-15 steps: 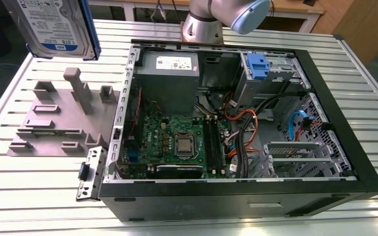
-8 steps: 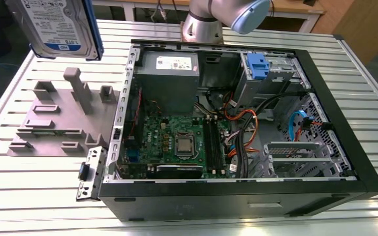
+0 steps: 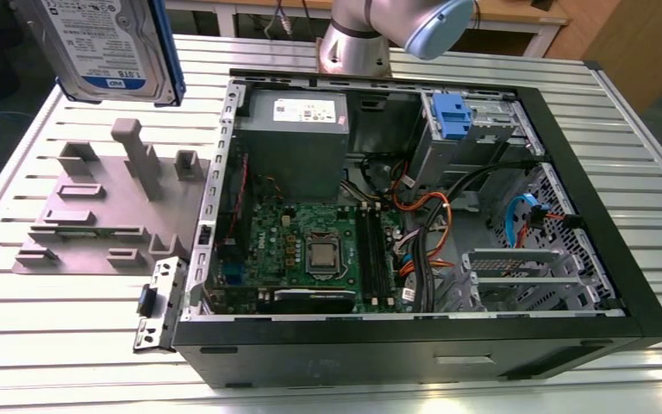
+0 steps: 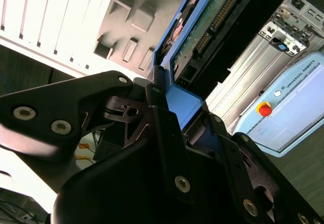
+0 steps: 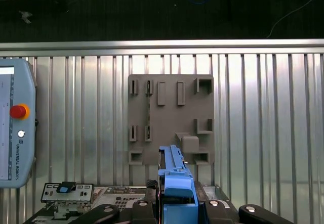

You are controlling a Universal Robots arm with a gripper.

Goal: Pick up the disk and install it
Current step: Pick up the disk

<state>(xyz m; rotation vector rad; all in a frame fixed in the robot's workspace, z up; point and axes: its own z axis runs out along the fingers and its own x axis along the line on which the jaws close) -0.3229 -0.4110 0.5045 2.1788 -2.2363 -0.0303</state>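
The disk (image 3: pixel 103 47), silver with a white-and-blue label and a blue carrier frame, hangs in the air at the exterior view's upper left, above the slatted table. In the second wrist view my gripper (image 4: pixel 179 105) is shut on the disk (image 4: pixel 212 24). Its black fingers (image 4: pixel 154 107) clamp the blue frame, and the green circuit-board side faces the camera. The first wrist view shows the disk (image 5: pixel 174 181) edge-on between the gripper (image 5: pixel 177 205) fingers, directly above the grey holder block.
A grey holder block (image 3: pixel 107 207) (image 5: pixel 169 118) with slots lies on the table beside the open computer case (image 3: pixel 647 293). A blue bracket (image 3: pixel 452 116) sits in the case's drive bay. A teach pendant (image 5: pixel 15 128) rests on the table. The arm's base (image 3: pixel 360 47) stands behind the case.
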